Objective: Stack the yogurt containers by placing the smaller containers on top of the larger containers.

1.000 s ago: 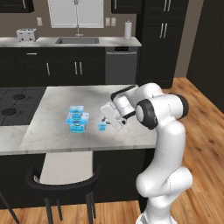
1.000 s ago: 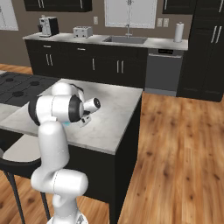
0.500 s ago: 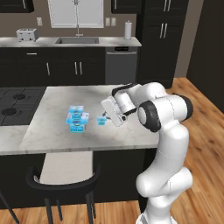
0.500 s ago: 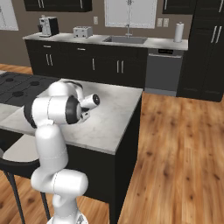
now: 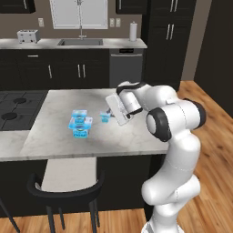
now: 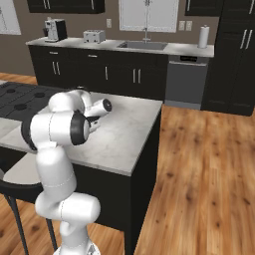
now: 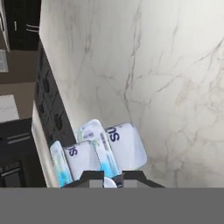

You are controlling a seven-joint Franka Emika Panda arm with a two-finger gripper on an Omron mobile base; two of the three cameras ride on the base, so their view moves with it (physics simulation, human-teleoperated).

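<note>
Left of centre in the left base view: large cup (image 5: pixel 79 132) with the medium cup (image 5: pixel 79 114) apparently already stacked on it, on the marble tabletop (image 5: pixel 59 141). Just right of that, tiny cup (image 5: pixel 105 117) pinched in the nearly closed hand (image 5: pixel 108 113), hanging a little above the tabletop and apart from the stack. In the hand view, stack lying at lower left (image 7: pixel 94 153), dark fingertips (image 7: pixel 89 178) at the bottom edge with a pale rim between them.

Step in hand, as judged: carrying the tiny cup over the stack. Best done by lifting clear above the top rim first, sliding left, centring over the medium cup, then lowering straight and releasing only once seated; a sideways approach risks knocking the stack.

Stovetop (image 5: pixel 11 109) further left, beyond the stack. Tabletop edge near the stack's front, so little margin there. Open marble right of the hand and behind it.
</note>
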